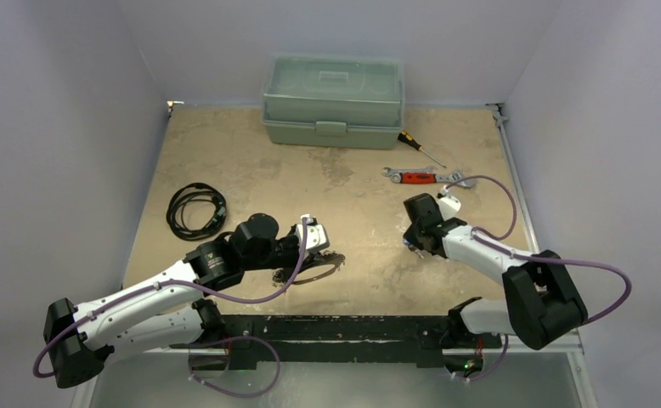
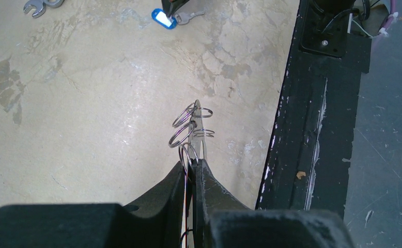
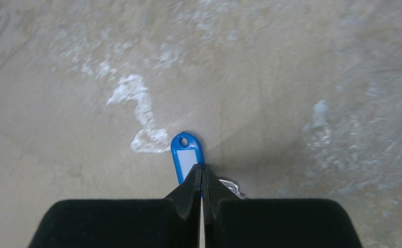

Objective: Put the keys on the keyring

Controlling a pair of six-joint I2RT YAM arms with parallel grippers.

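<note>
Top view, left gripper: closed on the keyring, well above the table, near the middle of its near edge.
Top view, right gripper: down at the table surface, well apart from the keyring and to its right. This view does not show how its jaws stand.
Top view, other things: green toolbox, screwdriver and red-handled wrench on the far side. A coiled black cable lies to the left.
Left wrist view, grip: jaws pinched together on the wire loop, seen edge-on, with small rings strung just past the tips.
Left wrist view, bearing: the blue-tagged key lies far ahead and slightly left of the tips, under the other arm's finger.
Right wrist view, grip: jaws shut on nothing, against the right edge of the blue tag. Its long axis runs straight out from the tips, hole end farthest, and silver metal peeks out by the right finger.
Coming move, judged: the right arm is at the key, so it is the one to carry it leftward to the ring.
Writing: the tag's white insert looks blank, and no brand is readable.
Red-tagged key: not seen in any view.
</note>
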